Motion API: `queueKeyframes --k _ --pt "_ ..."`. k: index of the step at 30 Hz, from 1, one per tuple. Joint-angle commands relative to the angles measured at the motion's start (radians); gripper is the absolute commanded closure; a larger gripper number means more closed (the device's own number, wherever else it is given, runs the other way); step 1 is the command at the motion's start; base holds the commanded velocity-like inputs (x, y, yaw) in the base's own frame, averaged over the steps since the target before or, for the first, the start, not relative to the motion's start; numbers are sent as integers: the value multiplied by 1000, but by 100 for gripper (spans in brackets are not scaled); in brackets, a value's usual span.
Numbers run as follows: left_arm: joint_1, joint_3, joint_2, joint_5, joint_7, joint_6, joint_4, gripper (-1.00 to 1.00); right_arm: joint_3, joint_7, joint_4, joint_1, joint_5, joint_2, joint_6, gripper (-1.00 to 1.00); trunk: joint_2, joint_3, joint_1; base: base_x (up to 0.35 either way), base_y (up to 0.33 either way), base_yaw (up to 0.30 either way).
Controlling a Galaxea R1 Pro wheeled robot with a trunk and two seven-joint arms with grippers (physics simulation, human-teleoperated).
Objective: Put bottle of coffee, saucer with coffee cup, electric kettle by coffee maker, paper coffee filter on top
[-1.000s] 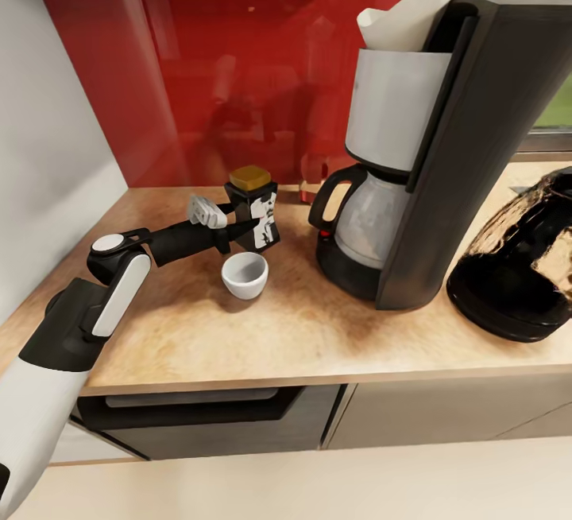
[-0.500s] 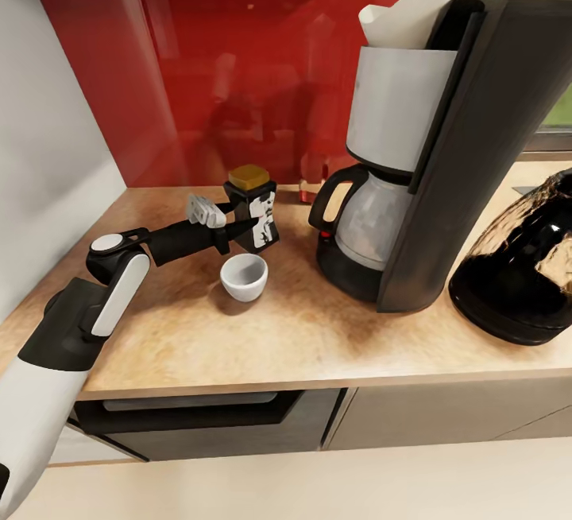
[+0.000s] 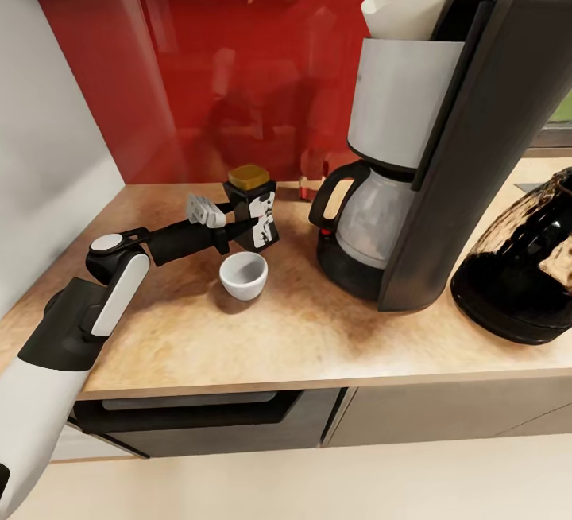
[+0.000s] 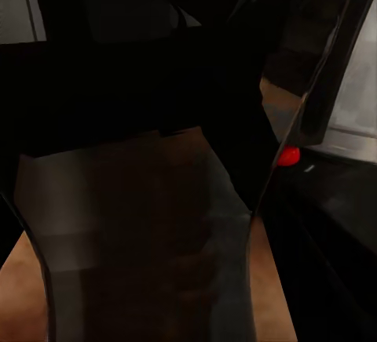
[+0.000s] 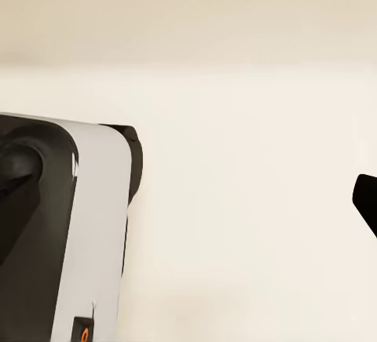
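Observation:
The bottle of coffee (image 3: 260, 216), a dark jar with a yellow lid, stands slightly tilted on the kitchen countertop (image 3: 278, 345), left of the coffee maker (image 3: 469, 146). My left gripper (image 3: 237, 216) is shut on it, one finger on each side; in the left wrist view the dark jar (image 4: 149, 224) sits close between the fingers. The white coffee cup (image 3: 244, 275) rests on the bare counter just in front of the jar. The paper coffee filter (image 3: 405, 3) sticks up from the coffee maker's white basket. The electric kettle (image 3: 524, 265) stands right of the coffee maker. The saucer and the kitchen shelf are out of view.
A glossy red backsplash (image 3: 238, 67) rises behind the counter and a grey wall (image 3: 48, 146) closes its left end. Grey cabinet fronts (image 3: 238, 417) lie below the edge. The right wrist view looks at pale floor, part of the robot's white body (image 5: 71, 224) and a black tip (image 5: 365, 201).
The head camera has shifted slightly, so the whole picture moved a little. The left gripper, the jar and the cup have kept their places.

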Motion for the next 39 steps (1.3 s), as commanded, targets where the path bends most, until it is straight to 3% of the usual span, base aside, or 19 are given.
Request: queueKeyframes --k 1,39 --pt "-1 -1 1 10 1 8 0 100 -9 5 -1 0 10 1 -3 -100 0 -1 0 0 0 0" --pt "-1 -4 1 10 1 11 1 100 -8 5 -1 0 10 1 -3 -100 0 -16 0 0 0 0"
